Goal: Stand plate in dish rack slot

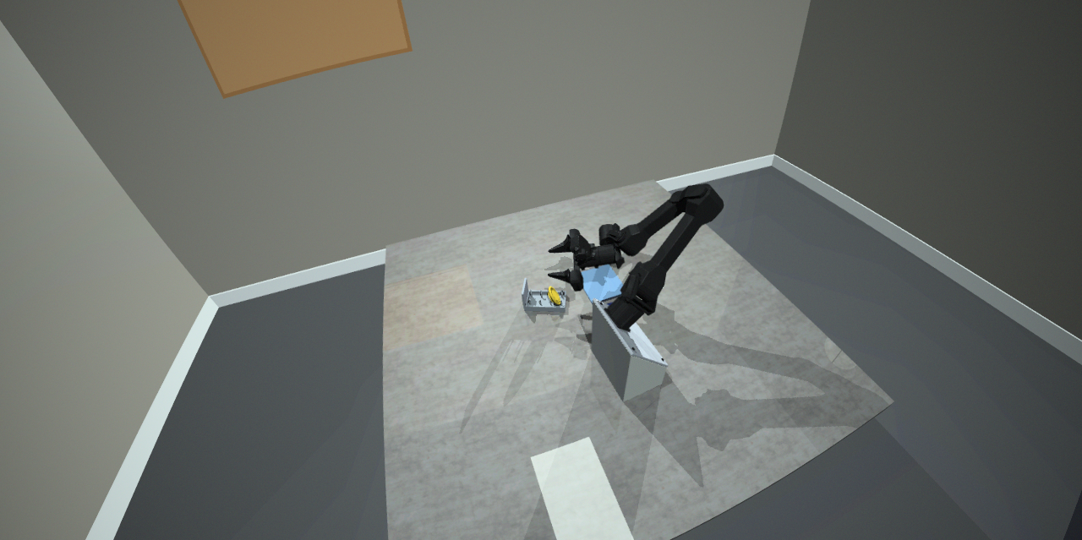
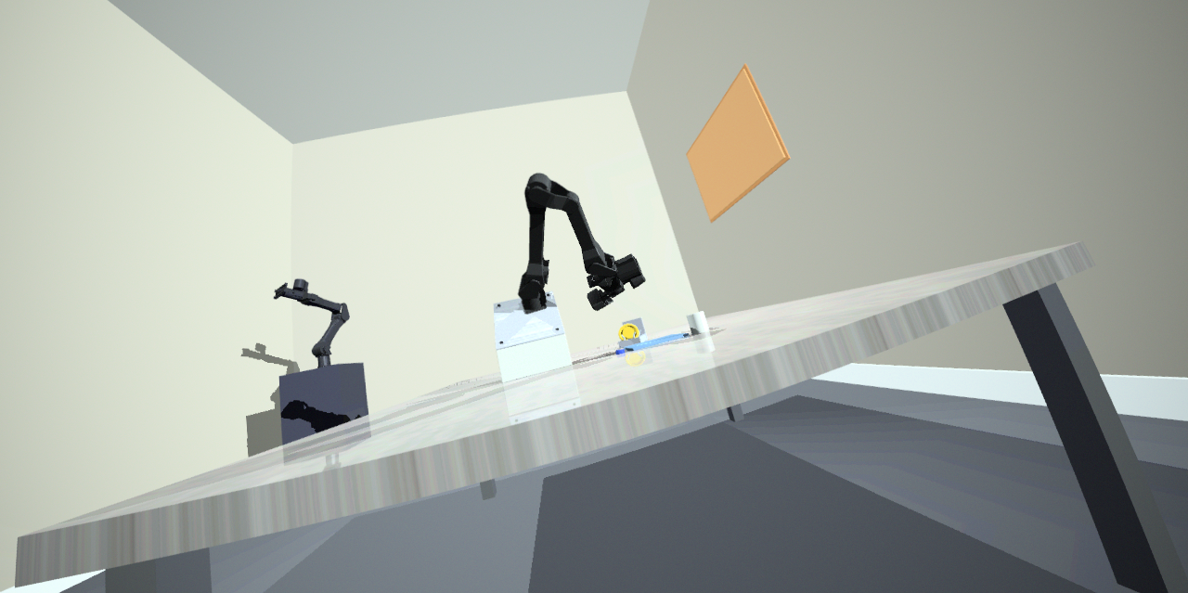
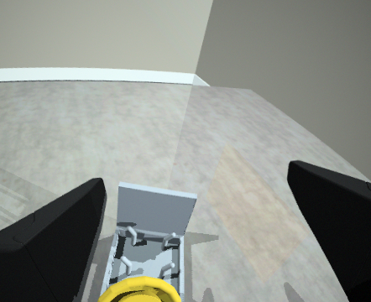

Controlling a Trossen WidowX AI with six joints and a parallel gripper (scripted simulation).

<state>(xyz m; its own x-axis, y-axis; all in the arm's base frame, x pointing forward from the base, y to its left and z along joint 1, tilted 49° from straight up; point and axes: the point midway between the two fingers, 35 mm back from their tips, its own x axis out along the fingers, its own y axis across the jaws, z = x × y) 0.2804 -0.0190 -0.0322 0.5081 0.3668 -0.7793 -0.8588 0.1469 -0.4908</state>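
My gripper (image 1: 555, 263) (image 2: 600, 298) (image 3: 197, 179) is open and empty. It hangs above and behind the rack, clear of the plate, with nothing between its black fingers.
A blue mat (image 1: 601, 280) (image 2: 665, 340) lies under the arm, next to the rack. A white cylinder (image 2: 696, 323) stands beyond it. The arm's grey base box (image 1: 627, 362) (image 2: 531, 340) stands on the table. A second arm on a dark box (image 2: 322, 402) stands far off.
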